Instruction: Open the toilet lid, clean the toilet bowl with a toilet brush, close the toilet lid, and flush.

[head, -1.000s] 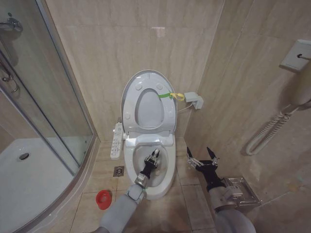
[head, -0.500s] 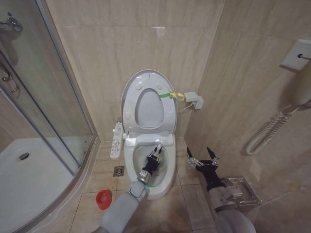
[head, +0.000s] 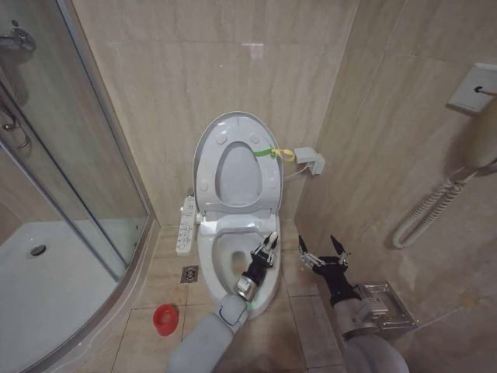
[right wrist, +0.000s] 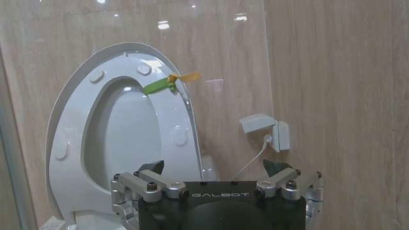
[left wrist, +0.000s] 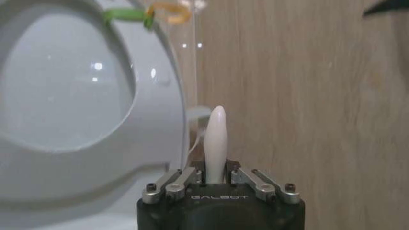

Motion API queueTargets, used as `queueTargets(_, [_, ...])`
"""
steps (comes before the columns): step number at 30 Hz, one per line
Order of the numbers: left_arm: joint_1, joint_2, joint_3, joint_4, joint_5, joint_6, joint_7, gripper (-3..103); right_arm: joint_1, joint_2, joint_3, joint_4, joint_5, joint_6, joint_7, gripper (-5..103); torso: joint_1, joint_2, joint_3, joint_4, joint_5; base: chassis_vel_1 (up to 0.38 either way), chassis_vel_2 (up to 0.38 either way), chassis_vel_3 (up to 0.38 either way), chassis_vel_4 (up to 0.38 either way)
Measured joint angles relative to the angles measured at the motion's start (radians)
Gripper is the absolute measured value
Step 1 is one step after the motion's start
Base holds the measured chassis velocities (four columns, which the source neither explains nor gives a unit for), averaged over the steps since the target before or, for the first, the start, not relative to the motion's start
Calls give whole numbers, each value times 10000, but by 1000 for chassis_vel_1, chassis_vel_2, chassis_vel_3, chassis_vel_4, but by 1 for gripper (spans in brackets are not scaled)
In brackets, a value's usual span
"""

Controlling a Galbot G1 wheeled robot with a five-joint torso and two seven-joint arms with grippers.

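Head view: the toilet lid [head: 235, 167] stands raised against the wall. The left gripper [head: 266, 250] sits over the right rim of the toilet bowl [head: 211, 260]. The right gripper [head: 324, 252] hangs beside the bowl, jaws apart.

Left wrist view: jaws clamped on the toilet brush [left wrist: 215, 139] handle.

Right wrist view: lid upright, jaws spread.

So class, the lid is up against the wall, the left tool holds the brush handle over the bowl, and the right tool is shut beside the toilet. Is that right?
Not quite. The right tool is open, its fingers spread, as the head view shows. The rest holds: toilet lid raised, left tool gripping the toilet brush over the toilet bowl.
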Motion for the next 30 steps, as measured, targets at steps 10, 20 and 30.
queueTargets(10, [-499,23,-530,668,161,-3,-77,20,0,0,0,0,0,0,0,100,1,-1,2,-1,-3,0,0,0,0])
queueTargets(20, [-286,-160,95,-756,-173,186,-174,20,0,0,0,0,0,0,0,100,0,0,1,-1,0,0,0,0,0])
queueTargets(30, [-264,-220,112,311,-133,-6,14,20,0,0,0,0,0,0,0,100,-1,0,0,-1,0,0,0,0,0])
